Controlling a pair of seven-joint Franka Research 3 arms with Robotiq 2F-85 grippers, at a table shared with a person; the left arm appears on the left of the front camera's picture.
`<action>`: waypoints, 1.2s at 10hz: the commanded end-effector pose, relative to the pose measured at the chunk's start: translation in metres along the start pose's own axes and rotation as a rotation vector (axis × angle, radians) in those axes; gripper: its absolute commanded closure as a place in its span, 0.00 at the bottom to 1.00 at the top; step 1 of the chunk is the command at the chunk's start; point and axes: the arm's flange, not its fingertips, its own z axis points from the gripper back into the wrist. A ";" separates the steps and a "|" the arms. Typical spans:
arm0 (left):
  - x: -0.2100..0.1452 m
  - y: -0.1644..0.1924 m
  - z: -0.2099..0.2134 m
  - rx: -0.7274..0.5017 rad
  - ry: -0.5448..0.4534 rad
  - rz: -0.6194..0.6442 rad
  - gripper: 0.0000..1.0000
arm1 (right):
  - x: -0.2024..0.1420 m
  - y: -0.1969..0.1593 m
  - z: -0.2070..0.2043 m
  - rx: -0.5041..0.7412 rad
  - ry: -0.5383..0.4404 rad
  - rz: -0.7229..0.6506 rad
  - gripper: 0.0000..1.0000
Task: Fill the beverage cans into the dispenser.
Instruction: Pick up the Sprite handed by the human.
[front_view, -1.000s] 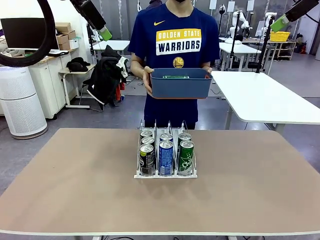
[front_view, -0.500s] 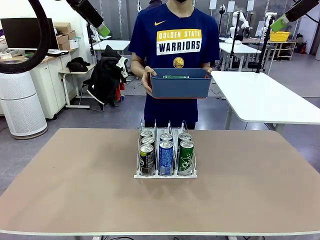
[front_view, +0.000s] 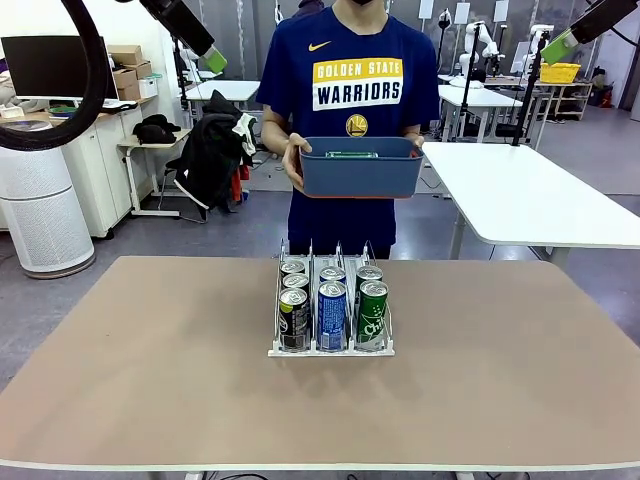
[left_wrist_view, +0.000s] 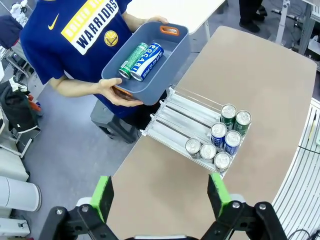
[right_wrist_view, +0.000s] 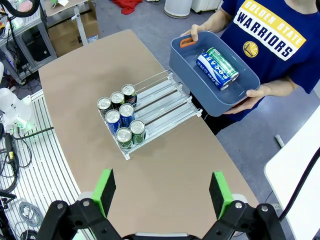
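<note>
- Slightly higher than a second ago, my left pincer (left_wrist_view: 160, 195) hangs with its fingers apart; my right pincer (right_wrist_view: 161, 194) is likewise spread.
- Dispenser (left_wrist_view: 177, 122) reaches the table's (front_view: 150, 370) far edge, with seven beverage cans (front_view: 332, 315) at its near end.
- Beyond that edge, a person (front_view: 350, 70) holds a bin (front_view: 360, 175) with two cans (left_wrist_view: 142, 59) lying inside.

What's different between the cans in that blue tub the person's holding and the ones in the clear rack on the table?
The bin cans lie on their sides; the dispenser cans stand upright. The bin holds two, one green and one blue; the dispenser holds seven, dark ones among them. The bin cans are held in the air by the person; the dispenser cans rest on the table. All are slim, silver-topped cans.
</note>
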 end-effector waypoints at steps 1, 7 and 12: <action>-0.001 0.002 0.001 0.003 0.001 0.004 0.00 | 0.000 0.001 0.000 0.000 0.001 -0.001 0.00; -0.001 0.002 0.001 0.003 0.001 0.004 0.00 | 0.000 0.001 0.000 0.000 0.001 -0.001 0.00; -0.001 0.002 0.001 0.003 0.001 0.004 0.00 | 0.000 0.001 0.000 0.000 0.001 -0.001 0.00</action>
